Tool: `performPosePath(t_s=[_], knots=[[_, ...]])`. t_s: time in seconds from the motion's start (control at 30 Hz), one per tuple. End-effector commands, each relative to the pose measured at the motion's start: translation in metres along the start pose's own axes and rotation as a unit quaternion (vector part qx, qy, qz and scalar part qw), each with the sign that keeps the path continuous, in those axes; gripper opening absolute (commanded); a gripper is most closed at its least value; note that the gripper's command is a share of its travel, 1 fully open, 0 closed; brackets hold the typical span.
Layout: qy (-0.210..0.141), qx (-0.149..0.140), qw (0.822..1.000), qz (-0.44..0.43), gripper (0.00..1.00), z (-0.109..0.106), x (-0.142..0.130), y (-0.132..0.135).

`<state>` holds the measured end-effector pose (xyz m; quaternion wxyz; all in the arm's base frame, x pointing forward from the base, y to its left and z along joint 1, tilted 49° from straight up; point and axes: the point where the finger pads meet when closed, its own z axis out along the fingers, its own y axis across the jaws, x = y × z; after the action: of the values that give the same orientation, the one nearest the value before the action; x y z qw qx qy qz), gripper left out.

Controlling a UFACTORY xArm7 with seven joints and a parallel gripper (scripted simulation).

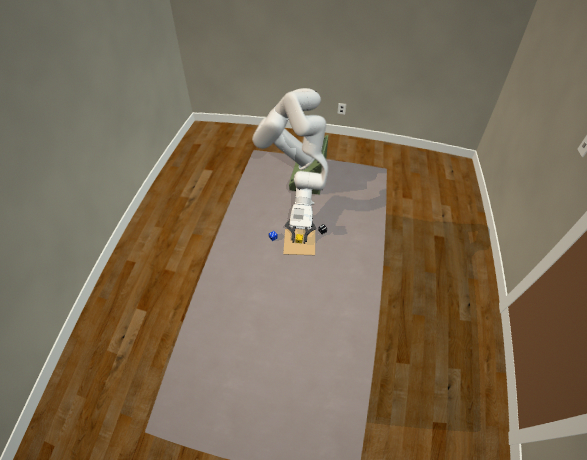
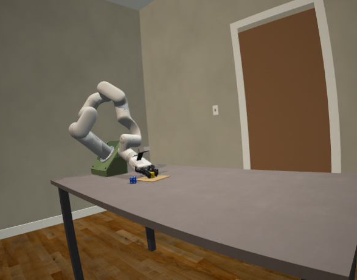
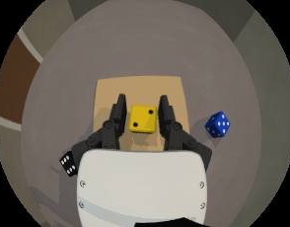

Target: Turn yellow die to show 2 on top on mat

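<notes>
Yellow die [image 1: 299, 238] [image 2: 152, 175] [image 3: 143, 118] is on the mat [image 1: 299, 249] [image 2: 156, 179] [image 3: 139, 89], out toward the tabletop's short edge at the arm base, well apart from that edge's corners. The wrist view shows two pips on the face turned to the camera; that camera looks in at a slant, so I'd confirm it's the top face. Step in hand looks like the release. To do it well: spread evenly, let the die settle flat, then back straight out along the finger line, no sideways drift, no scuffing the mat. Claw [image 1: 300, 241] [image 2: 153, 174] [image 3: 142, 103] is about half open, gap on both sides of the die, pinching nothing. Blue die [image 1: 273, 235] [image 2: 132, 180] [image 3: 218, 124] and black die [image 1: 323, 228] [image 3: 68, 164] sit off the mat, one either side; keep the knuckles off them.
</notes>
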<state>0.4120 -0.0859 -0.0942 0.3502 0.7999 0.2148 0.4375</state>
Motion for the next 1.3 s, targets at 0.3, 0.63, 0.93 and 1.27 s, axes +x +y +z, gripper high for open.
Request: performPosePath(t_s=[0.3, 0.63, 0.93, 1.27], knots=[[0.001, 0.000, 1.000, 0.001, 0.47, 0.000, 0.001, -0.001], [0.001, 0.000, 1.000, 0.001, 0.47, -0.001, 0.001, -0.001], [0.001, 0.000, 1.000, 0.001, 0.47, -0.024, 0.001, -0.001], [0.001, 0.000, 1.000, 0.001, 0.47, -0.048, 0.001, -0.001]])
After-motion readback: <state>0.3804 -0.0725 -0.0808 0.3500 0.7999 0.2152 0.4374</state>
